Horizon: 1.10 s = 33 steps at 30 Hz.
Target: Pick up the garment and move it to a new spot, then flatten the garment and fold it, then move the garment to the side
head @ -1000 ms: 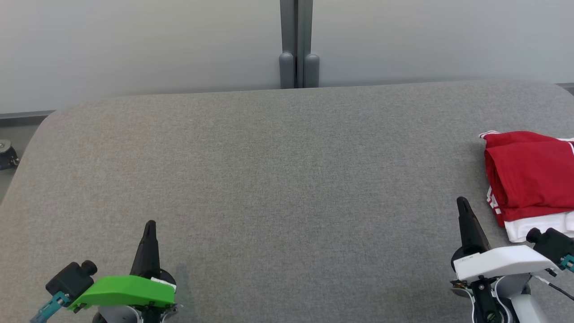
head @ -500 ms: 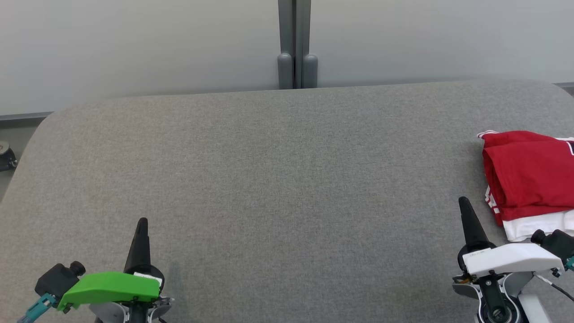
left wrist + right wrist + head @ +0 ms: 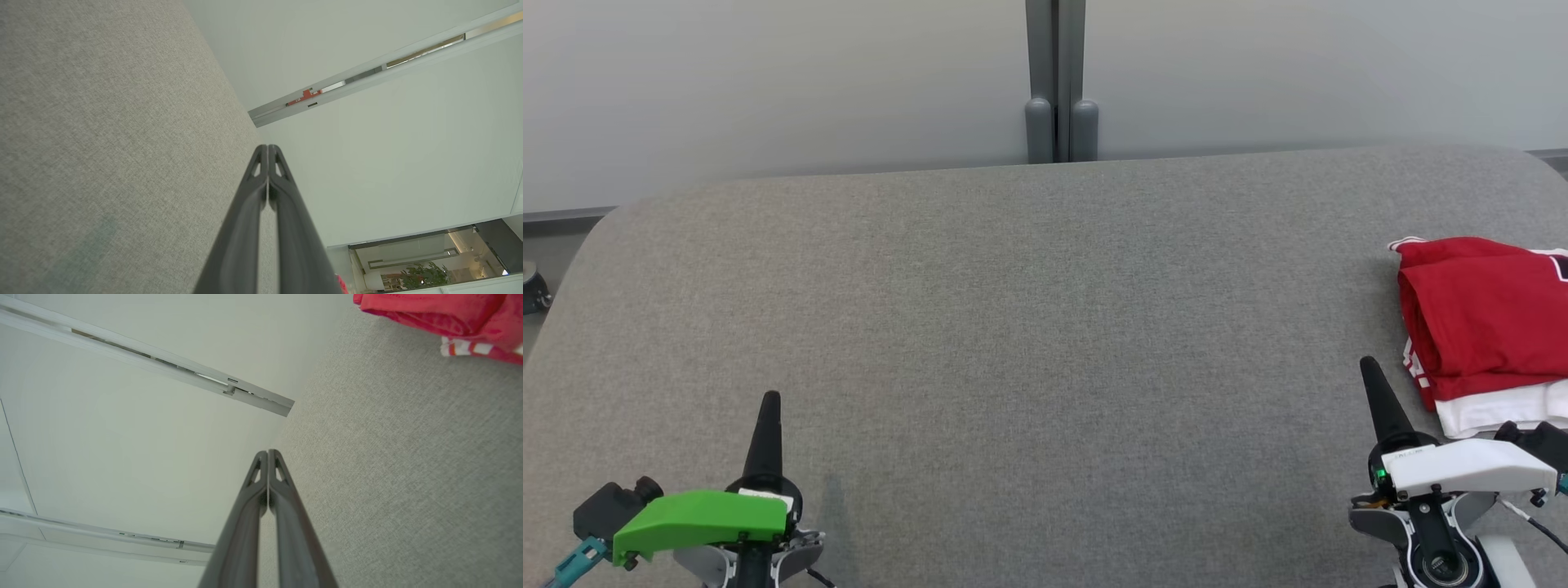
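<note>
The red garment [image 3: 1486, 327] lies folded at the far right of the grey table [image 3: 1029, 327]. Both the left gripper [image 3: 769, 400] and right gripper [image 3: 1370, 367] are clenched, holding nothing. Looks finished; 0 steps seem left.

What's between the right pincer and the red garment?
Nothing but a strip of bare grey table lies between the shut right pincer and the red garment; they are apart, not touching. The head view and the right wrist view both show it.

Grey fabric table [image 3: 1045, 327] spans scene; pale wall [image 3: 768, 82] behind; grey double post [image 3: 1059, 122] far centre; dark caster [image 3: 531, 290] far left.
</note>
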Motion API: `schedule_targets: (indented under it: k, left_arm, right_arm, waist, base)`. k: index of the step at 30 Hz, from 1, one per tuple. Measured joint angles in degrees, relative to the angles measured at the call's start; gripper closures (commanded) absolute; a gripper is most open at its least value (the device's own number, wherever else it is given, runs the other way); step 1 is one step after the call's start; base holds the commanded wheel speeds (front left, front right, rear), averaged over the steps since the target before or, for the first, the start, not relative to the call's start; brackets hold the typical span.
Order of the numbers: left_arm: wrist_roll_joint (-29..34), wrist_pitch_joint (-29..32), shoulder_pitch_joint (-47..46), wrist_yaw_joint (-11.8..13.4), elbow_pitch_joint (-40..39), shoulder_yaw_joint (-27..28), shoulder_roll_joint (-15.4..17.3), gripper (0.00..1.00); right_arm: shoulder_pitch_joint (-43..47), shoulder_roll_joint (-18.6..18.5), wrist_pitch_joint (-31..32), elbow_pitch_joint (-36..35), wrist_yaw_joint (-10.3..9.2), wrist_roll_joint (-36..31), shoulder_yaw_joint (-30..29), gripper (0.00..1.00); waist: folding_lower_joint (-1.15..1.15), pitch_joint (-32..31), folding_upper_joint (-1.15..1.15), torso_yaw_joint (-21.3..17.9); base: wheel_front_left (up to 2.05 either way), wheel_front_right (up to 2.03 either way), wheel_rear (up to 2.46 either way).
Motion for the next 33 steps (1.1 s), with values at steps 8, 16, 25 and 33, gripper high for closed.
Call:
schedule_targets:
  k: [8, 16, 25, 33]
  left_arm:
    - [-3.8, 1.1, -0.3, -0.4, 0.1, 0.8, 0.0, 1.0]
    - [-7.3, 2.2, -0.5, -0.5, 0.2, 1.8, 0.0, 1.0]
    - [-11.0, 3.4, -0.9, -0.9, 0.3, 2.7, 0.0, 1.0]
    - [-14.0, 4.2, -1.1, -1.2, 0.4, 3.6, 0.0, 1.0]
  right_arm:
    - [-0.4, 0.0, 1.3, 0.2, 0.0, 4.2, -0.4, 1.0]
    - [-0.8, 0.0, 2.3, 0.4, -0.01, 8.0, -0.9, 1.0]
    - [-1.1, 0.0, 3.4, 0.6, -0.01, 12.1, -1.4, 1.0]
    - [-1.2, 0.0, 4.4, 0.8, -0.01, 15.4, -1.8, 1.0]
  waist:
    - [0.0, -0.1, 0.0, -0.1]
    - [0.0, -0.1, 0.0, -0.3]
    - [0.0, -0.2, 0.0, -0.5]
    - [0.0, -0.2, 0.0, -0.6]
  base:
    - [0.0, 0.0, 0.0]
    - [0.0, 0.0, 0.0]
    - [0.0, 0.0, 0.0]
    - [0.0, 0.0, 0.0]
